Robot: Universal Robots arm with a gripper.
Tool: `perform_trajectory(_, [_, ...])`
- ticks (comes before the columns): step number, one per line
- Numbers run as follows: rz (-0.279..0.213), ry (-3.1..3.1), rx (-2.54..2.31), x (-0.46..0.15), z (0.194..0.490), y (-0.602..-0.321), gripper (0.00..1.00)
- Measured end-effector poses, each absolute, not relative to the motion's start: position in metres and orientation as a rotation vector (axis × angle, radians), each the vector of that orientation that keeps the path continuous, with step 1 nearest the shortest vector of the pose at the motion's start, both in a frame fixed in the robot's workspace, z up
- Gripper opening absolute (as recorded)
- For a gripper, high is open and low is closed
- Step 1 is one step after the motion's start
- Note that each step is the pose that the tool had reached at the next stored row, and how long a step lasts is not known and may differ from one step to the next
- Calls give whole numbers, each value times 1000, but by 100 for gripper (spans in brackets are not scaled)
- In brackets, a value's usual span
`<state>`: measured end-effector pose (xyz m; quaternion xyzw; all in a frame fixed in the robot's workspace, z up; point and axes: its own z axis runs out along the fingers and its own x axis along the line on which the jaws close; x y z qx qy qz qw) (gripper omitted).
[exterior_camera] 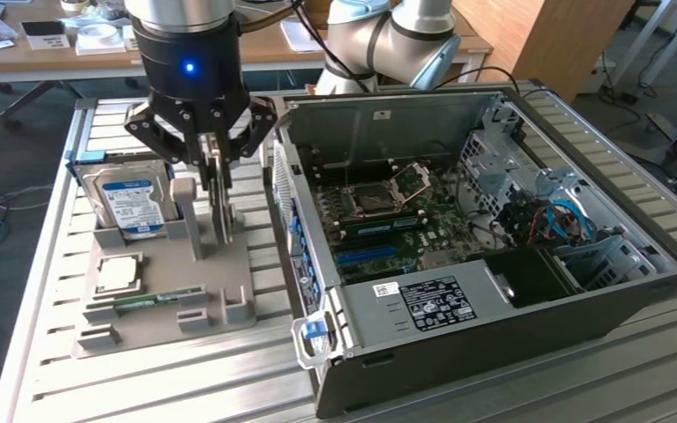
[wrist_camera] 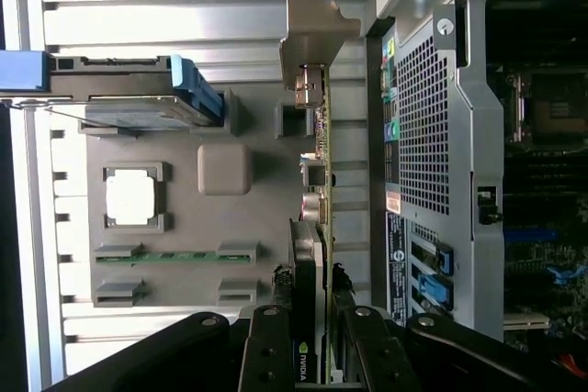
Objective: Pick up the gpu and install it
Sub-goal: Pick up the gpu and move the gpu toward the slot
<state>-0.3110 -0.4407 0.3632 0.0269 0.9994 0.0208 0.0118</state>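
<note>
Now, from the exterior view's left across the slatted aluminium bench (exterior_camera: 138, 388): a silver, blue-labelled hard drive (exterior_camera: 127, 201) stands at the far left corner of the grey moulded holder tray (exterior_camera: 156, 337). A square silver processor chip (exterior_camera: 119, 271) and a narrow green memory stick (exterior_camera: 145, 302) lie nearer its front edge. Above the tray's right edge the gpu (wrist_camera: 318, 181), a thin green-and-black card with a silver bracket, hangs on edge. My black two-finger gripper (exterior_camera: 214, 181) pinches its faces, and I judge the card already lifted. Rightmost, the open grey computer case (exterior_camera: 457, 308) lies with its board facing up.
</note>
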Motion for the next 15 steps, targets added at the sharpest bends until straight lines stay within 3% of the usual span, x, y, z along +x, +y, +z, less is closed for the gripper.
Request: perform_trajectory(15, [65, 3116, 84, -311, 391, -440, 27])
